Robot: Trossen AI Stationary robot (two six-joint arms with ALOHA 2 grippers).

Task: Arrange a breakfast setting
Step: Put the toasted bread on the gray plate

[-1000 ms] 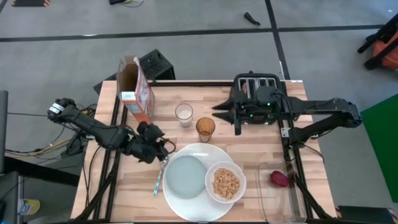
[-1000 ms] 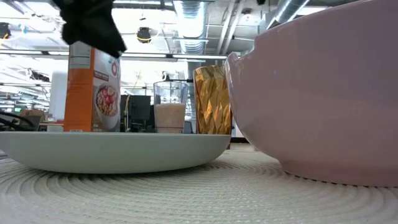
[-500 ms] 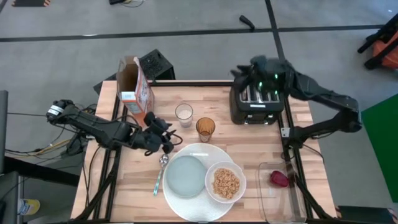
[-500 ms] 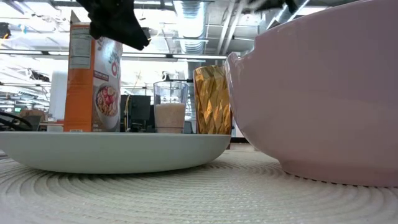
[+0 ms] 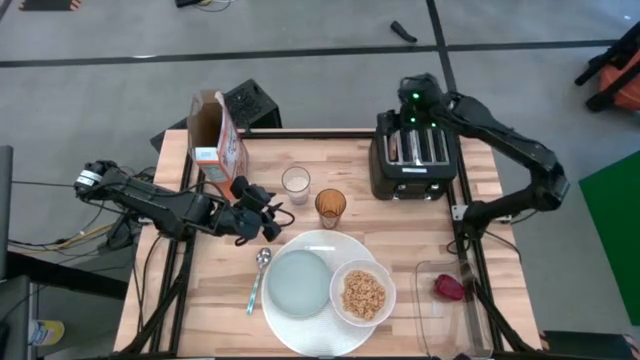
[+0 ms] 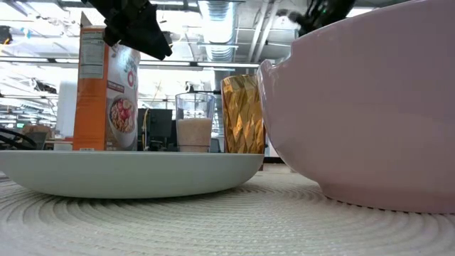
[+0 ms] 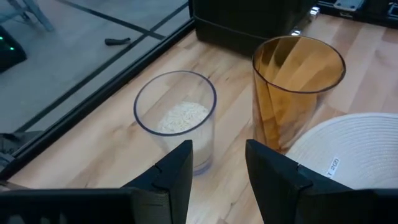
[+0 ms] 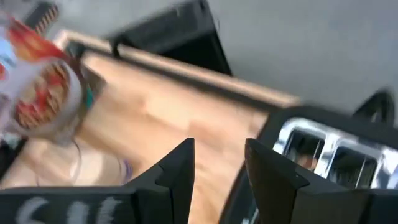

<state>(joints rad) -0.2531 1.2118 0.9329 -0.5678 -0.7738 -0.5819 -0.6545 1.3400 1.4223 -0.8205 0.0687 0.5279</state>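
A large white placemat [image 5: 325,245] lies at the table's near middle. On it rest a pale grey-blue plate [image 5: 298,282] and a white bowl [image 5: 344,277] of tan cereal [image 5: 363,294]. A metal spoon [image 5: 256,280] lies flat on the table left of the plate. A dark red fruit [image 5: 450,288] lies in a clear tray. My left gripper [image 5: 272,212] [image 7: 217,165] hangs open and empty above the table, between the spoon and the glasses. My right gripper [image 5: 413,97] [image 8: 219,165] is open and empty over the far side of the black toaster [image 5: 414,160]. No toast slice shows plainly.
An orange cereal box [image 5: 218,142] stands at the far left. A glass with white grains [image 5: 296,183] and an amber cup [image 5: 330,207] stand just beyond my left gripper. The clear tray [image 5: 445,310] sits at the near right corner.
My left gripper has risen from the spoon's bowl end and gone toward the far edge and right, toward the glasses; the spoon stays flat on the table. My right gripper has come down from beside the toaster's left side and swung toward the far edge, over the toaster.
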